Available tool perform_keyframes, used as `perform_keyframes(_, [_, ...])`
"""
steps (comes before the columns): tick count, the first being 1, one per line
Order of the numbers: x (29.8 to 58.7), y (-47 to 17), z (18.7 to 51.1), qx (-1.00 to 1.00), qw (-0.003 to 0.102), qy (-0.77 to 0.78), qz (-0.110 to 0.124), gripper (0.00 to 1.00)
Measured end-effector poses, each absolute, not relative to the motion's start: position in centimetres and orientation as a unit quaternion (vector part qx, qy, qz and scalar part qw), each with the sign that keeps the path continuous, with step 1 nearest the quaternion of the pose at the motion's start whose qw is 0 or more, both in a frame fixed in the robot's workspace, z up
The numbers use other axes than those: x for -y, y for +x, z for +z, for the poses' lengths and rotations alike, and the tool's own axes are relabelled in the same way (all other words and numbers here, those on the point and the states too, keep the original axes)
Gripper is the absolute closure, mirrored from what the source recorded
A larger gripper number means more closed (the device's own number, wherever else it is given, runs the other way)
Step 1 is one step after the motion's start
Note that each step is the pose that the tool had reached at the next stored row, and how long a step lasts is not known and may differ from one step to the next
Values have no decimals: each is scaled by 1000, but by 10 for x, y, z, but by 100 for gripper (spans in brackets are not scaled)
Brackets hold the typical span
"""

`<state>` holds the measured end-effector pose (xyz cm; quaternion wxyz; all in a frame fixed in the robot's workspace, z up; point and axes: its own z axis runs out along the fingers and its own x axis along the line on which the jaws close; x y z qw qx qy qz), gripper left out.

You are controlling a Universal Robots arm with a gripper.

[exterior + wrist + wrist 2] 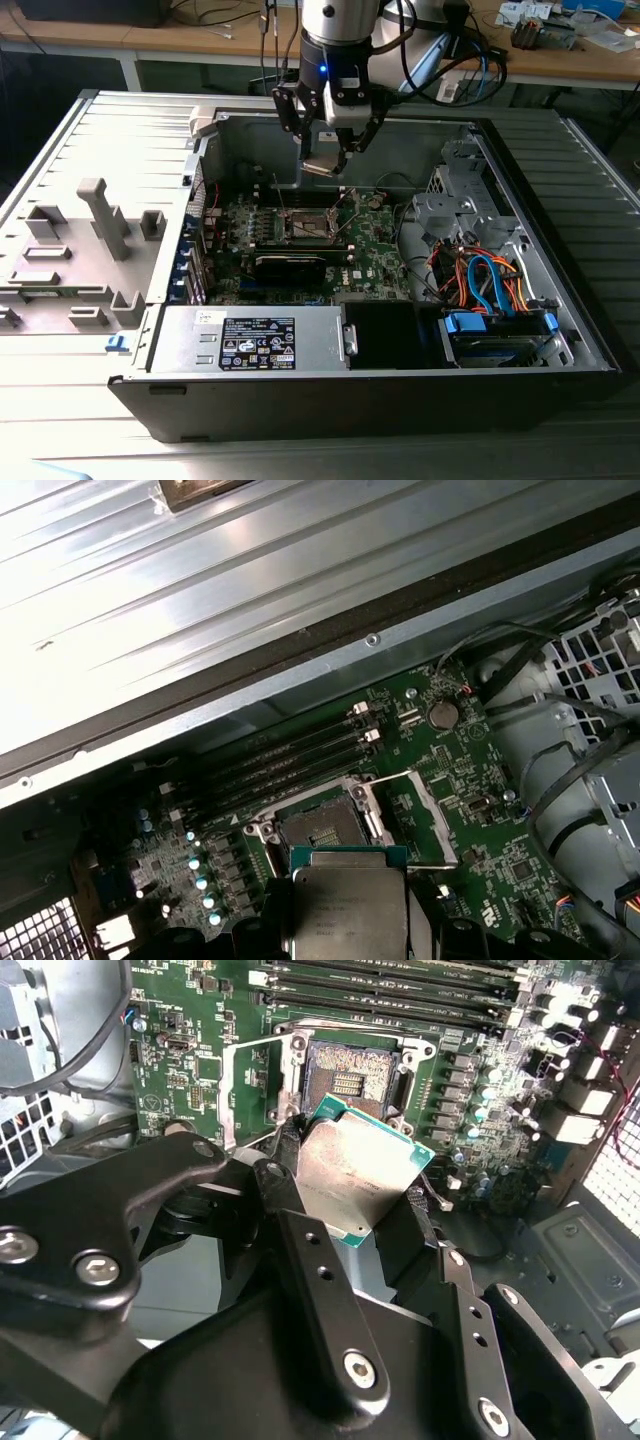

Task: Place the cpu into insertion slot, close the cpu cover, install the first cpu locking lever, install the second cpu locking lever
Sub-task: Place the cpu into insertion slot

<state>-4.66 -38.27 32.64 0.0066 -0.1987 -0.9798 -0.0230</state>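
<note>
Ribbed metal desk carries the open PC case. Walls are tight, with loose cables at 3 o'clock in the exterior view. Green motherboard lies flat inside. The hand hangs above it, closed on the cpu by two opposite edges, chip tilted. Insertion slot is bare at 12 o'clock of the chip in the second wrist view, cpu cover flipped open beside it. I'd judge the cpu light, rigid, slick on top and fragile underneath, so edge grip only.
</note>
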Motion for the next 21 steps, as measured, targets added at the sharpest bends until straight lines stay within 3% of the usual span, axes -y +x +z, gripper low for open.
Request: perform_keyframes(21, [383,-47,326,973,6,-230,-23,45])
